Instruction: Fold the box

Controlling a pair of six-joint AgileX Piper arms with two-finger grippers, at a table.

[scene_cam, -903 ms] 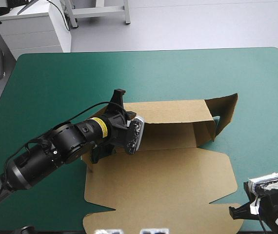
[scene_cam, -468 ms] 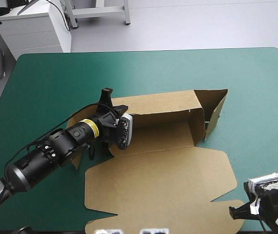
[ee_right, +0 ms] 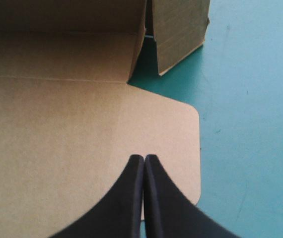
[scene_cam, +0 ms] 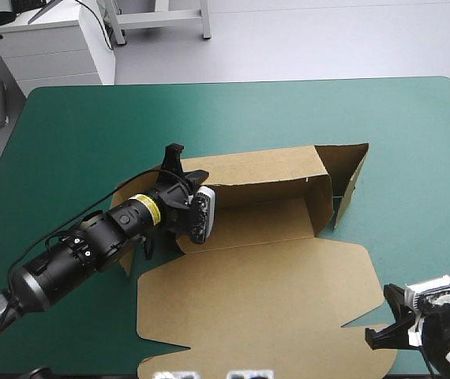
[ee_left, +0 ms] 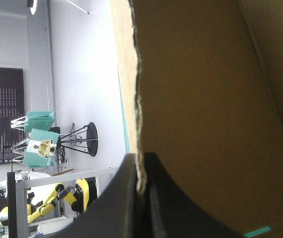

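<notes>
Both sets of jaws closed (left gripper (ee_left: 140,157) on the box (scene_cam: 256,296) wall); right gripper (ee_right: 144,158) edged inward.

The brown box (scene_cam: 264,268) lies mid-table, far walls raised, near panel flat.

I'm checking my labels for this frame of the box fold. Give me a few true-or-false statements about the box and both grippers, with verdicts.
1. The left gripper is shut on the box. True.
2. The right gripper is open. False: its fingers meet in a point.
3. The lid lies flat on the table. True.
4. The whole box lies flat. False: its far wall and right end panel stand up.
5. The right gripper hangs by the box's far edge. False: it is at the lid's near right corner.
</notes>
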